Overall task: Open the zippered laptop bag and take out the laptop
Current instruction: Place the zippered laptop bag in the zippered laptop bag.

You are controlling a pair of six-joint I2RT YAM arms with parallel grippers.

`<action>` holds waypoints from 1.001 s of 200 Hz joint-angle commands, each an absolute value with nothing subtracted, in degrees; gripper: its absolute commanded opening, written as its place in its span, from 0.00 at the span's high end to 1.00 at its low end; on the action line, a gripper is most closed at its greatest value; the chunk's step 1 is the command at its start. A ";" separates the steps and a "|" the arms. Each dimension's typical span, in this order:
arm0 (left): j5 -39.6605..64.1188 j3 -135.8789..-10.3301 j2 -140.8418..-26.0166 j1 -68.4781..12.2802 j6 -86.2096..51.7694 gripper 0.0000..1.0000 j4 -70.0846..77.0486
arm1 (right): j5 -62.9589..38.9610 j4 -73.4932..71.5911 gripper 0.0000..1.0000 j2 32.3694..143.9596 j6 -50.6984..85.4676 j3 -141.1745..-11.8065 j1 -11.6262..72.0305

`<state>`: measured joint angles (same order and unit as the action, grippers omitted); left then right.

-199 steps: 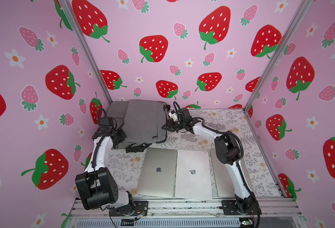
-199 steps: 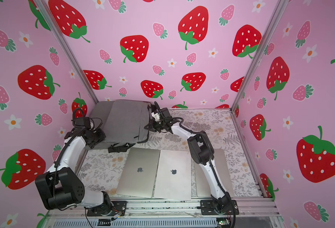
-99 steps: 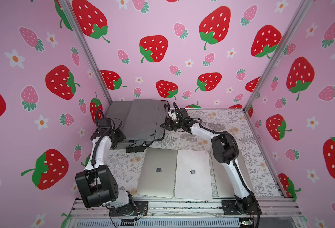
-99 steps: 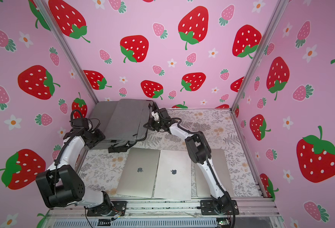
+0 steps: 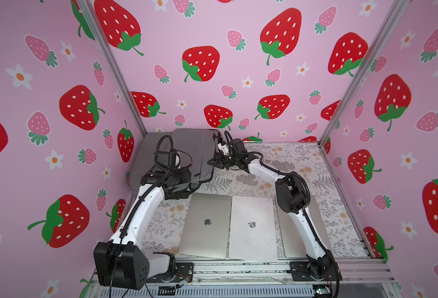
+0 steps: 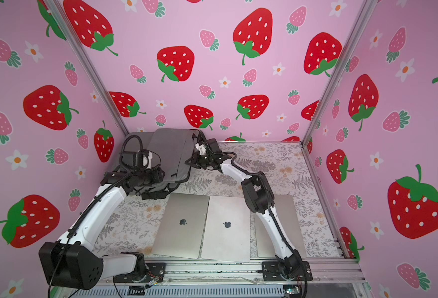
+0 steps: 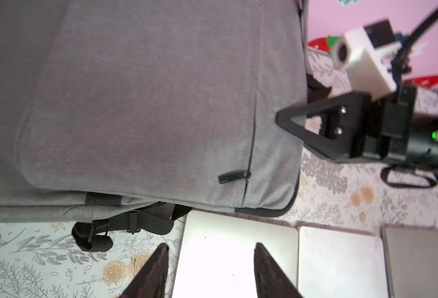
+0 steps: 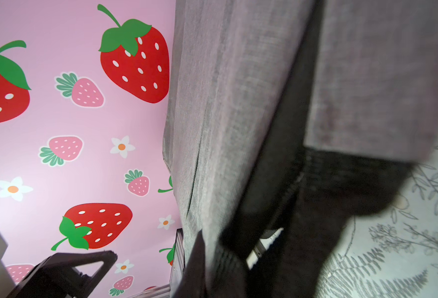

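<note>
Laptop bag (image 5: pixel 197 149) at back left is pinched open by the right gripper (image 5: pixel 212 162); left gripper (image 7: pixel 211 247) is released, empty; laptop extraction remains.

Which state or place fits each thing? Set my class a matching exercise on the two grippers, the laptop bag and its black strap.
Column one:
1. left gripper
2. right gripper
3. grey laptop bag
4. black strap

Column two:
A. in the back left corner of the table
B. closed on the bag's edge
C. sticking out from under the bag
D. open, holding nothing

Pairs: 1-D, 2-B, 3-A, 4-C
</note>
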<state>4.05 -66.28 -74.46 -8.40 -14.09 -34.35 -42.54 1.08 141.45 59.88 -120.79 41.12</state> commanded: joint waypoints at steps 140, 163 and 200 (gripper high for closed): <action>-25.02 -73.80 -95.34 -28.36 -9.34 0.32 -30.57 | -49.10 0.54 0.83 141.86 60.92 -123.91 42.38; -30.09 -74.09 -95.72 -28.74 -10.45 0.34 -30.70 | -49.17 0.23 0.83 141.81 61.07 -123.79 42.45; -33.60 -75.09 -95.95 -28.99 -10.39 0.37 -30.05 | -50.52 -1.38 0.83 142.13 62.58 -123.64 42.77</action>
